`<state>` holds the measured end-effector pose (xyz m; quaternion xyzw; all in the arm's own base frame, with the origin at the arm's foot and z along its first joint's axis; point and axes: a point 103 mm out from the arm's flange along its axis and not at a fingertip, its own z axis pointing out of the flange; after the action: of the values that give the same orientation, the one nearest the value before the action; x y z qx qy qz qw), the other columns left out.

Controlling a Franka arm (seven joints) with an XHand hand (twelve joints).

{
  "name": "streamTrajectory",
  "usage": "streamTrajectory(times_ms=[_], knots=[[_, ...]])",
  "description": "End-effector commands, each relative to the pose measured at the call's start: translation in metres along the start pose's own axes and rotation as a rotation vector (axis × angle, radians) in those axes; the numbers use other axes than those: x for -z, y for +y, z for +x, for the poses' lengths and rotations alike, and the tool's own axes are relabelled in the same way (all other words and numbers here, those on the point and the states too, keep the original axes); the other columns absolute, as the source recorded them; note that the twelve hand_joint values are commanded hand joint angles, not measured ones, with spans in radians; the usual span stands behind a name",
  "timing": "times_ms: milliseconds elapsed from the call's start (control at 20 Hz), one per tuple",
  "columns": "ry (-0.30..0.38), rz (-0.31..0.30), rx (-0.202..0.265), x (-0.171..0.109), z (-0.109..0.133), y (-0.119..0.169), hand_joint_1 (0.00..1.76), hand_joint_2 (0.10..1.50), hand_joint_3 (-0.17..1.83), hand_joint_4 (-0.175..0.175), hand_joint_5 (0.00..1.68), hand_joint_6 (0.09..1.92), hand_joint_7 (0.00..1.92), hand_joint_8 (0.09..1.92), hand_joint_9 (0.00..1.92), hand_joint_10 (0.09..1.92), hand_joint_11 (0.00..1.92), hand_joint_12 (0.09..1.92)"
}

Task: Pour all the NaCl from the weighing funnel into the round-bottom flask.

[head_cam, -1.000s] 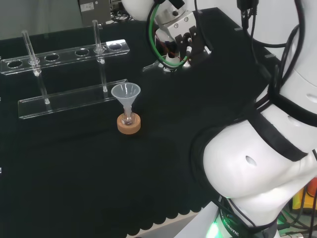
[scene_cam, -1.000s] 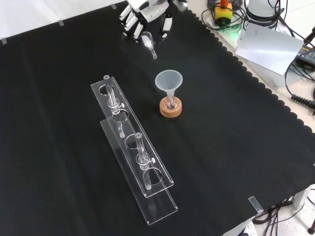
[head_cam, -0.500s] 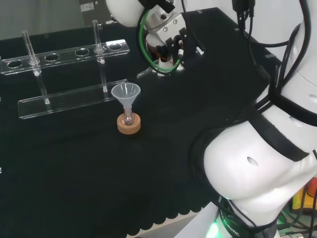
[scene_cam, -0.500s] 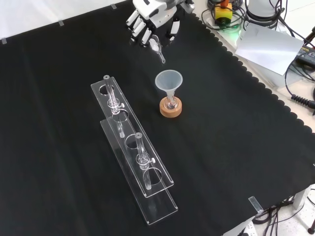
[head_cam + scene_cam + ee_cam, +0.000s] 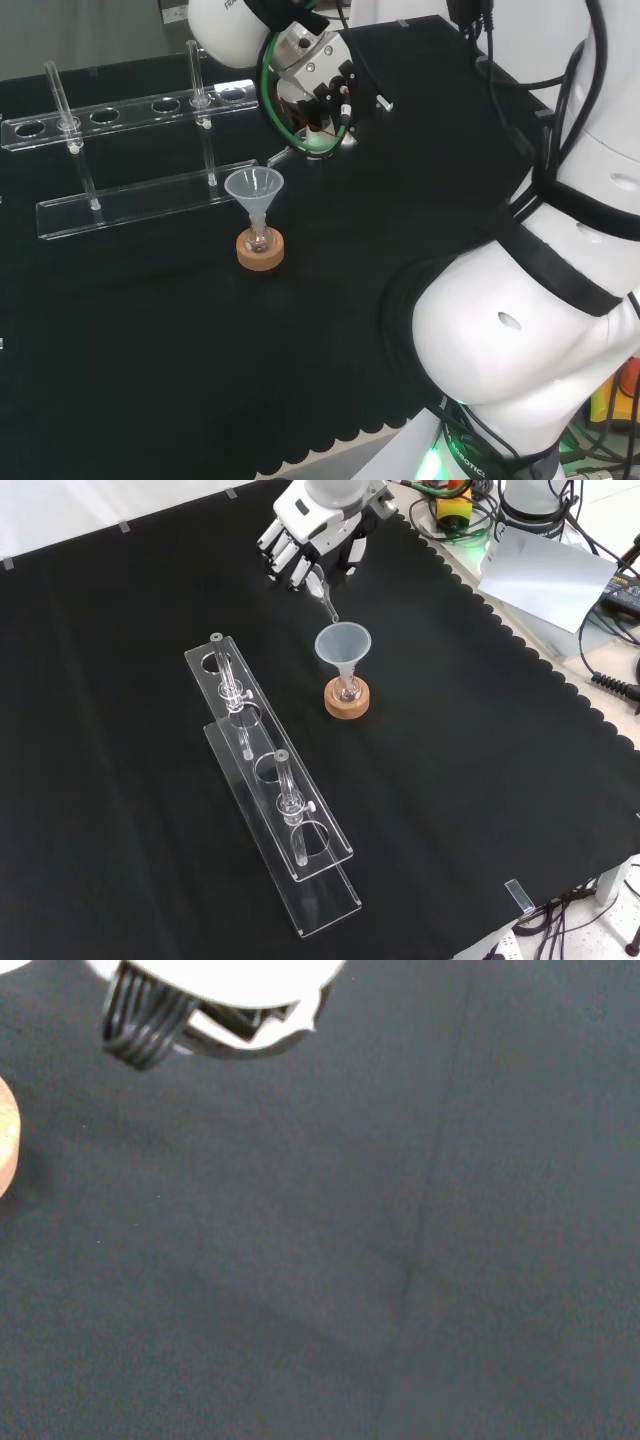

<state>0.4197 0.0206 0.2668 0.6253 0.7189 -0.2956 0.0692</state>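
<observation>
Hand [image 5: 312, 525], fingers curled, holds small clear weighing funnel [image 5: 321, 588], thin stem tilted down, tip just above wide plastic funnel [image 5: 343, 645]. That cone sits in a small glass flask [image 5: 347, 691] on round cork ring [image 5: 347, 701], mid worktop [image 5: 480, 780], black cloth. Clear acrylic rack [image 5: 270, 790] just left in front view.

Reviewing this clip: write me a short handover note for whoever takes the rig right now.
Hand: fingers curled round the weighing funnel, held in the air, spout pointing down toward the plastic funnel.
Flask: sits on the cork ring with the plastic funnel in its neck, beside the tube rack.
Done: weighing funnel is in the hand, close to the plastic funnel's rim.
Left: bring the spout over the funnel mouth, tip, empty the NaCl. No pouring visible yet.
</observation>
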Motion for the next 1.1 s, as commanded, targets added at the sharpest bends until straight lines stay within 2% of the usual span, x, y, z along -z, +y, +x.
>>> streamTrajectory(times_ms=[50, 650, 900, 1100], knots=[[-0.074, 0.014, 0.002, 0.002, 0.003, 0.004, 1.11, 0.69, 0.65, 0.175, 1.21, 0.78, 0.4, 0.64, 0.74, 0.54, 0.39, 1.31], [-0.184, 0.024, 0.009, 0.012, 0.009, 0.007, 1.11, 0.69, 0.65, 0.175, 1.21, 0.79, 0.4, 0.64, 0.74, 0.54, 0.39, 1.31], [-0.178, 0.004, 0.032, 0.015, 0.011, 0.008, 1.11, 0.69, 0.65, 0.175, 1.21, 0.79, 0.4, 0.64, 0.74, 0.54, 0.39, 1.31], [-0.174, 0.016, 0.031, 0.013, 0.011, 0.009, 1.11, 0.69, 0.65, 0.175, 1.21, 0.79, 0.4, 0.64, 0.74, 0.54, 0.39, 1.31]])
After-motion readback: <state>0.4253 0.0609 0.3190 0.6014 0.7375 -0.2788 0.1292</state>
